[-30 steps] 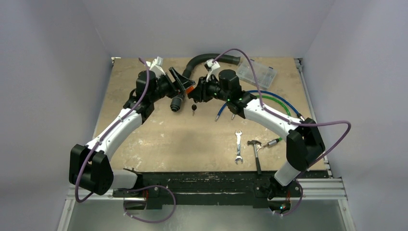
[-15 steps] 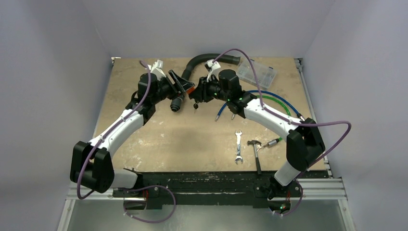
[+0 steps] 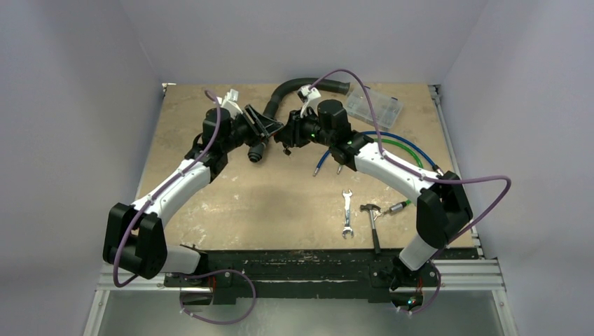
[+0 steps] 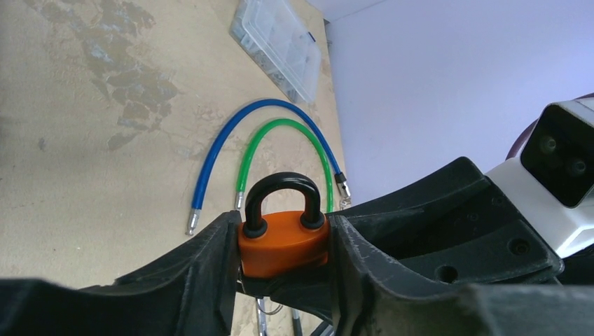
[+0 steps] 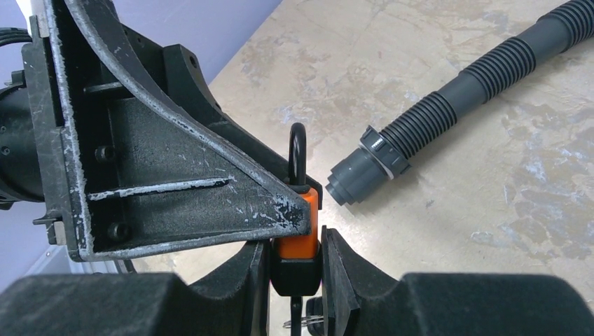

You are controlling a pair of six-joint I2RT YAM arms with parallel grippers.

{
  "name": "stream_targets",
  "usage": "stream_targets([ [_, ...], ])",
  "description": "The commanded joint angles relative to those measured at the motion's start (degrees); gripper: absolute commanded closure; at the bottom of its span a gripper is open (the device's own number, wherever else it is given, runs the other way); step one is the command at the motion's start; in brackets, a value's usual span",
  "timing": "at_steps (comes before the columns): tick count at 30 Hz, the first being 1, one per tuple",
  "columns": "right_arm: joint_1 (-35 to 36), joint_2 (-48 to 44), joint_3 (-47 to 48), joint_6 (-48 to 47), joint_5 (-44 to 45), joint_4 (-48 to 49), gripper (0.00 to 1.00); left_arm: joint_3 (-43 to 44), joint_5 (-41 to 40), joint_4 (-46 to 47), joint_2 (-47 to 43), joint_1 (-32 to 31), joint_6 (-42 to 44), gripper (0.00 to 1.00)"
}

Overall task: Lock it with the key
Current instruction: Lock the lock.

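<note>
Right now the padlock (image 4: 284, 241) hangs in the air above the far middle of the table (image 3: 280, 203), pinched from two directions at once. My left gripper (image 4: 284, 232) has its fingers against both sides of the orange body. The right gripper (image 5: 295, 257) is clamped on the black lower part, just under the left one's finger.

The shackle (image 4: 284, 183) looks seated in both holes, so I judge what remains is the turn of the key (image 5: 295, 310). I can see only a dark stem and a bit of wire ring under the body, so I can't be sure how deep it sits.

The main risk is the handover. One gripper has to let go to reach the key, and the body is small, rounded and smooth. If the left grip is shallow or off-centre, the lock could swivel or squirt out and drop to the table. Two arms squeezing one rigid piece could also fight each other and wrench it askew. A loosely seated key might shake out.
</note>
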Motion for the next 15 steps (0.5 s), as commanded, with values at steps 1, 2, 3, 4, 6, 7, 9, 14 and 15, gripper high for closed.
stream_targets([
  [1, 0.33, -0.57, 2.85, 0.24, 1.28, 5.18, 1.00, -0.85, 0.96, 1.89, 0.14, -0.25, -0.48, 0.67],
  [2, 0.37, -0.57, 2.73, 0.19, 1.23, 5.28, 1.00, -0.90, 1.15, 2.18, 0.10, -0.21, -0.68, 0.72],
  [3, 0.36, -0.53, 2.71, 0.15, 0.95, 5.49, 1.00, -0.98, 1.14, 2.32, 0.04, -0.20, -0.54, 0.79],
  [4, 0.41, -0.48, 2.75, 0.11, 0.71, 5.82, 0.93, -0.87, 1.13, 2.24, 0.01, -0.14, -0.33, 0.87],
  [6, 0.33, -0.55, 2.74, 0.26, -1.46, 6.08, 0.83, -0.33, 0.81, 1.36, -0.12, 0.23, 0.34, 1.00],
  [7, 0.26, -0.75, 2.65, 0.30, -1.38, 6.05, 0.80, -0.05, 0.40, 0.57, -0.28, 0.57, 0.71, 1.00],
  [9, 0.15, -1.33, 2.77, -0.95, -1.63, 5.08, 0.68, 0.38, 0.02, -0.23, -0.63, 1.32, 1.28, 1.00],
  [14, -1.13, -3.64, 1.65, -3.12, -4.24, 2.45, 0.41, 1.40, -0.72, -1.64, -1.63, 2.32, 2.85, 1.00],
  [15, -1.43, -4.05, 1.35, -3.40, -4.68, 1.78, 0.39, 1.62, -0.80, -1.79, -1.78, 2.42, 3.01, 1.00],
])
